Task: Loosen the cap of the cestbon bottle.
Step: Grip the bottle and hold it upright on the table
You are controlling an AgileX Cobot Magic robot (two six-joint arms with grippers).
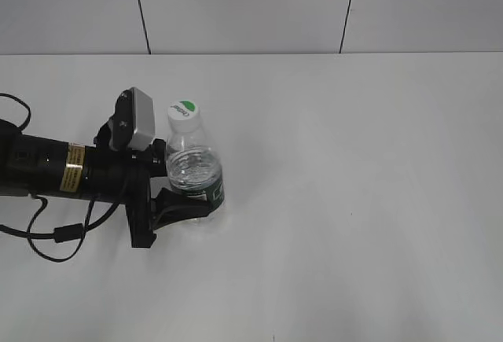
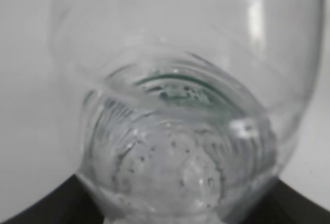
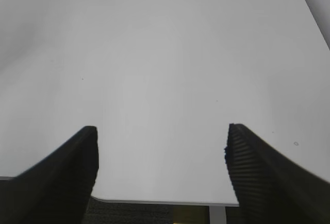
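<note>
The cestbon bottle (image 1: 193,171) stands upright on the white table, clear plastic with a dark green label band low down. Its white cap (image 1: 182,111) with a green half-circle mark is on top. My left gripper (image 1: 189,193) comes in from the left and is shut on the bottle's lower body at the label. The left wrist view is filled by the clear bottle (image 2: 180,131), with black finger parts at the bottom corners. My right gripper (image 3: 161,157) is open and empty over bare table; it does not show in the exterior view.
The white table (image 1: 361,200) runs to a grey panelled wall at the back. A black cable (image 1: 55,232) loops beside the left arm. The right wrist view shows the table's near edge (image 3: 165,202).
</note>
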